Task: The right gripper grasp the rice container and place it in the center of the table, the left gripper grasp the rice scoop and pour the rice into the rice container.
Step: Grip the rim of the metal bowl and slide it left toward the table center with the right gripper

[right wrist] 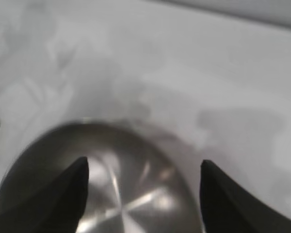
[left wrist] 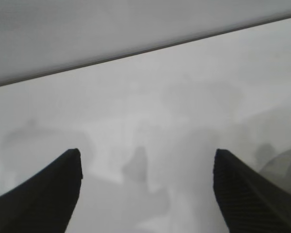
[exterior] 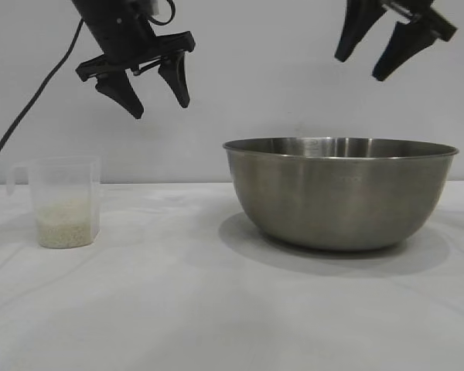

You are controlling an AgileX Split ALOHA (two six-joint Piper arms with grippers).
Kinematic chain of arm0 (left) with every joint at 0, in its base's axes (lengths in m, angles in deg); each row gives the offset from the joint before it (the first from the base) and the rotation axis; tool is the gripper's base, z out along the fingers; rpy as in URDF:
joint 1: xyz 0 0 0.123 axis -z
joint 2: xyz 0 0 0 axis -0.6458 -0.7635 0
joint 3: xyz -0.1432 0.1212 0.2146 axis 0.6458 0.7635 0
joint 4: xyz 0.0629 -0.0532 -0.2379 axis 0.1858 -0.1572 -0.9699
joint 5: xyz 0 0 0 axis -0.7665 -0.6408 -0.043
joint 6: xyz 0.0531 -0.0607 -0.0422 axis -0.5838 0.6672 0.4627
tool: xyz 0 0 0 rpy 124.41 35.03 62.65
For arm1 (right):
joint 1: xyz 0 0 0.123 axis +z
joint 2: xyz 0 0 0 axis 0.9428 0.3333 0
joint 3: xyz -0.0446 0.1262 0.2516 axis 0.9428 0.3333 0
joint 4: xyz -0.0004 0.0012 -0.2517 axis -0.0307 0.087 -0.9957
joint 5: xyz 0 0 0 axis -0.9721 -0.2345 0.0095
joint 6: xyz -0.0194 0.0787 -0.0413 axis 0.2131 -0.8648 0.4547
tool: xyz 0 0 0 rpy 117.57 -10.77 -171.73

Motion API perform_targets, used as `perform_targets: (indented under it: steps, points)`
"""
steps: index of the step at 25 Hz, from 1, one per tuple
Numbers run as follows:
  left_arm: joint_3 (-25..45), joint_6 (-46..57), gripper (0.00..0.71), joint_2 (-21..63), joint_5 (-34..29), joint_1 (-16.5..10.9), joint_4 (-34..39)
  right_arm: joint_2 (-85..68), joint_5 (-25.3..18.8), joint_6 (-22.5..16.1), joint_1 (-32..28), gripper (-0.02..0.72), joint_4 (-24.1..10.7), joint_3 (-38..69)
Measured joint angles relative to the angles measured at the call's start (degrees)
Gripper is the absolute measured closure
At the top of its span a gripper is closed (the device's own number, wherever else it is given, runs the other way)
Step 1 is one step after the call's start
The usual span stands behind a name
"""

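The bowl (exterior: 340, 193) sat nearest us on the table (exterior: 178, 309). We saw the right gripper (exterior: 394, 46) spread wide above it, empty. The left gripper (exterior: 151, 89) hung spread and empty above bare table between the cup (exterior: 64, 201) and the bowl.

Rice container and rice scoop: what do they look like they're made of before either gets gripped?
The rice container looks like stainless steel with a brushed, semi-glossy finish: grey metallic sheen, a rolled rim, and bright reflections inside it in the right wrist view. The rice scoop looks like clear, slightly cloudy plastic, probably thin-walled: the rice and the wall behind show through it.
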State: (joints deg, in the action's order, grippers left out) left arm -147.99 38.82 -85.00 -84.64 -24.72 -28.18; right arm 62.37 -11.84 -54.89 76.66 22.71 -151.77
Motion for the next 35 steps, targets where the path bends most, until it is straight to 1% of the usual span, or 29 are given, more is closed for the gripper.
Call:
perform_targets:
  steps: [2,5,7,13,17,22,23,24,25,26,29,31,35]
  points:
    - [-0.23,0.00,0.185,0.00,-0.39,0.00,0.00,-0.45,-0.91,-2.91,0.00,0.302,-2.52,0.00]
    - [-1.47,0.00,0.185,0.00,-1.05,0.00,0.00,-1.05,-1.15,-5.86,0.00,0.302,-5.72,0.00]
    - [-2.14,0.00,0.185,0.00,-1.19,0.00,0.00,-1.18,-1.15,-6.98,0.00,0.302,-7.53,0.62]
    - [-2.40,0.00,0.185,0.00,-1.32,0.00,0.00,-1.33,-1.04,-7.26,0.00,0.302,-9.10,10.04]
    - [-2.67,0.00,0.185,0.00,-1.42,0.00,0.00,-1.33,-0.93,-7.12,0.00,0.302,-9.42,15.54]
    - [-2.71,0.00,0.185,0.00,-1.55,0.00,0.00,0.08,-0.59,-7.00,0.00,0.302,-9.56,16.63]
    - [-2.71,0.00,0.185,0.00,-1.55,0.00,0.00,0.50,-0.48,-6.90,0.00,0.404,-9.80,16.63]
    - [-2.71,0.00,0.185,0.00,-1.55,0.00,0.00,0.87,-0.34,-6.75,0.00,0.470,-9.81,16.71]
    - [-2.71,0.00,0.185,0.00,-1.55,0.00,0.00,1.11,-0.36,-6.63,0.00,0.557,-9.92,16.86]
    - [-2.71,0.00,0.185,0.00,-1.55,0.00,0.00,1.54,-0.24,-6.63,0.00,0.617,-10.01,16.85]
    - [-2.71,0.00,0.185,0.00,-1.55,0.00,0.00,2.32,-0.01,-6.51,0.34,0.703,-10.01,16.97]
    - [-2.71,0.00,0.185,0.00,-1.55,0.00,0.00,2.54,0.34,-6.51,1.70,0.703,-10.27,16.97]
    - [-2.71,0.00,0.185,0.00,-1.55,0.00,0.00,2.85,0.37,-6.51,6.38,0.703,-10.35,16.97]
